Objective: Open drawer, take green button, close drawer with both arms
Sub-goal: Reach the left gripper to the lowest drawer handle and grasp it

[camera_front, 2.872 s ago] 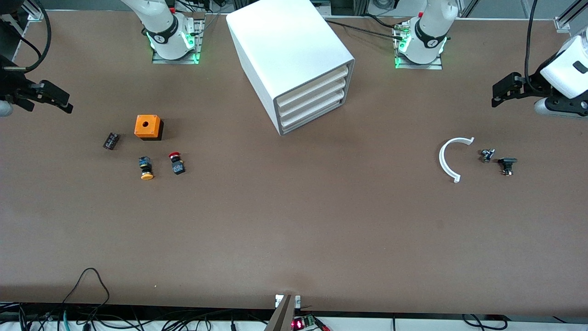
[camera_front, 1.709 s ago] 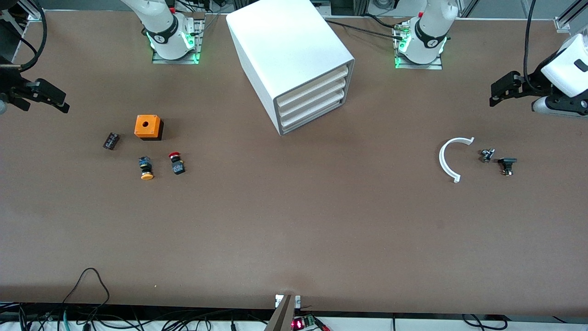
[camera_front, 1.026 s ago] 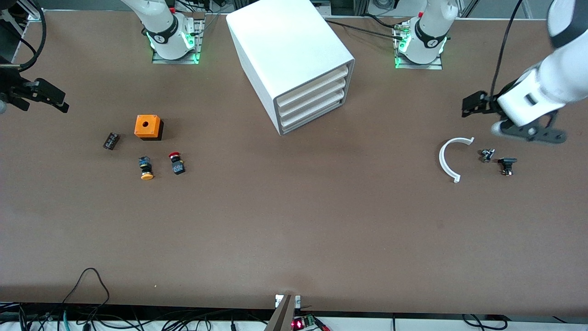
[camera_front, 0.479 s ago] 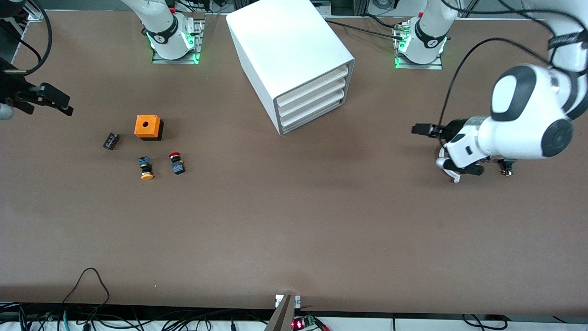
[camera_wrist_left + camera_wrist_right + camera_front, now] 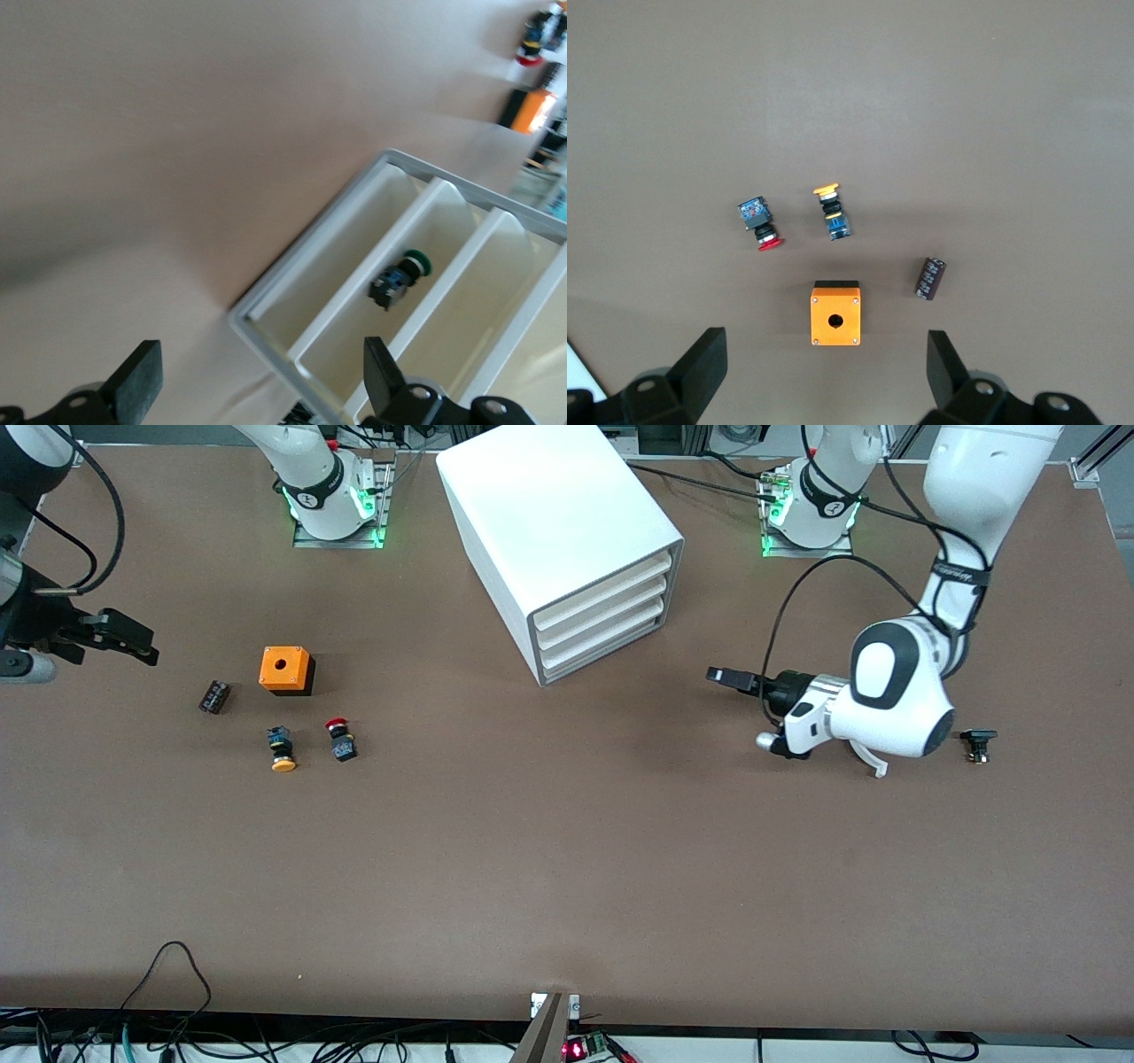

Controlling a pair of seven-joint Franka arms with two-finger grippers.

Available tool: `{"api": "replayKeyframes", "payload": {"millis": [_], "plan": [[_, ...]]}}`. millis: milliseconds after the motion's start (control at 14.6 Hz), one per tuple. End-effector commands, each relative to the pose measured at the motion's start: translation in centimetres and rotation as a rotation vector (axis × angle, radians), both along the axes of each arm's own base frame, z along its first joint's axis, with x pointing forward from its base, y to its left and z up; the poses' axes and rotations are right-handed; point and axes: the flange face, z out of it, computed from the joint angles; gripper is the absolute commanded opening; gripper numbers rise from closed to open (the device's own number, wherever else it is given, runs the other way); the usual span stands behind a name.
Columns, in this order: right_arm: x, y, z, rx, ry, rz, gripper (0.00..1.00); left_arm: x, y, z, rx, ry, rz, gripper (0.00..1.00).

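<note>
Orange box (image 5: 286, 670), red-capped button (image 5: 340, 740), yellow-capped button (image 5: 282, 748) and small black block (image 5: 213, 696) toward the right arm's end of the table (image 5: 567, 868).

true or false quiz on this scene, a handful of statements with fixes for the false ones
1. Both the left gripper and the right gripper are open and hold nothing. True.
2. The red button lies in the cabinet. False: it lies on the table beside the yellow button.
3. A green button lies inside the cabinet. True.
4. The left gripper grips a drawer. False: it is over bare table, apart from the cabinet and facing its front.
5. The orange box has a hole in its top. True.
</note>
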Motion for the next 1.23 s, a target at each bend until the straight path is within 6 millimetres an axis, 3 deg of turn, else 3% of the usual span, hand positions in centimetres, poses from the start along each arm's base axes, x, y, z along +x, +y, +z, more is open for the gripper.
{"api": "replayKeyframes", "payload": {"millis": [0,205,410,547,957,1026,1094,1162], "plan": [[0.4,0.0,0.1,0.006,0.01,0.006,1.0,-2.4,-3.1,-3.4,-0.135,0.025,-0.009,1.0],[0.8,0.2,-1.1,0.006,0.033,0.01,1.0,-5.5,-6.6,-5.5,-0.215,0.061,-0.04,1.0],[0.7,0.3,-1.4,0.01,0.055,0.028,1.0,-7.4,-8.8,-6.6,-0.227,0.093,-0.038,0.98],[0.6,0.4,-1.5,0.043,0.056,0.017,1.0,-8.9,-10.7,-7.4,-0.204,0.079,-0.044,0.91],[0.8,0.5,-2.2,0.057,0.069,0.002,1.0,-11.5,-13.1,-8.6,-0.197,0.106,-0.015,0.8],[0.8,0.8,-2.2,0.057,0.071,0.006,1.0,-11.6,-13.1,-8.6,-0.197,0.108,-0.015,0.69],[0.6,1.1,-2.3,0.058,0.083,0.011,1.0,-11.6,-13.1,-8.6,-0.197,0.108,-0.015,0.49],[0.6,1.8,-2.5,0.058,0.091,0.023,1.0,-11.7,-13.0,-8.8,-0.196,0.11,-0.018,0.18]]}}
